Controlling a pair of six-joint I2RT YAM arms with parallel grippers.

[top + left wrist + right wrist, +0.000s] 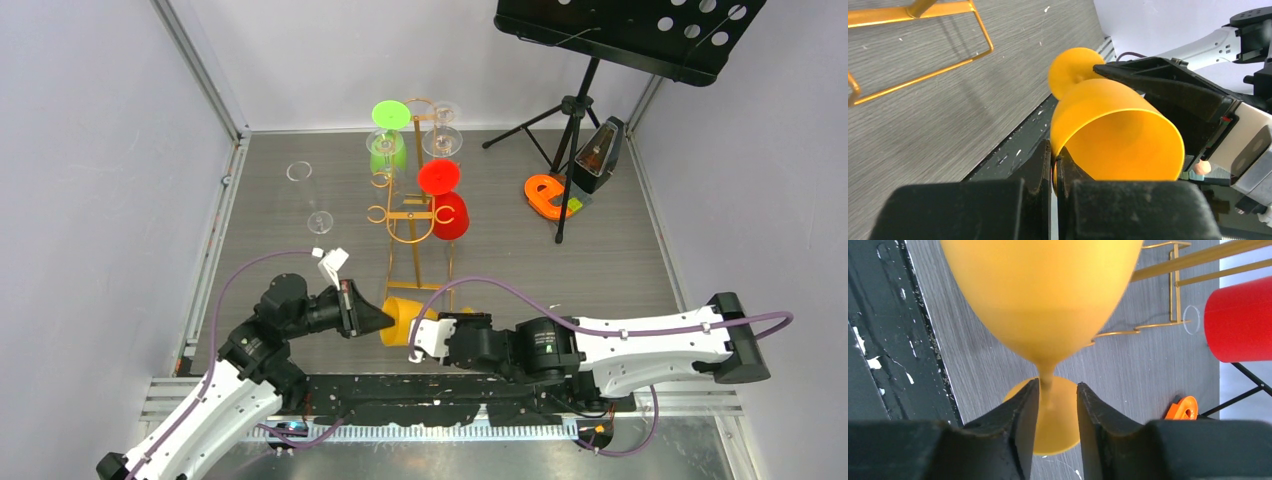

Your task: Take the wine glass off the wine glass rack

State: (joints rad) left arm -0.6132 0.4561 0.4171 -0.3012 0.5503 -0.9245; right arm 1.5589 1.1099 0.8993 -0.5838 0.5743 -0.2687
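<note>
An orange wine glass [405, 320] lies on its side off the table, between my two grippers near the table's front edge. My left gripper [385, 322] is shut on the rim of its bowl [1113, 135], one finger inside and one outside [1054, 150]. My right gripper [420, 338] stands open around the thin stem [1046, 382]; the stem touches the left finger and a gap shows on the other side [1058, 390]. The gold wire wine glass rack [415, 215] stands just behind, its base wire [938, 10] and bars [1198, 259] showing in the wrist views.
On the rack hang a green glass [388, 150], a red glass [447, 205] and clear glasses [441, 135]. A clear glass [318, 220] is at the left. A black music stand [620, 30], a metronome [598, 155] and an orange object [546, 196] occupy the back right.
</note>
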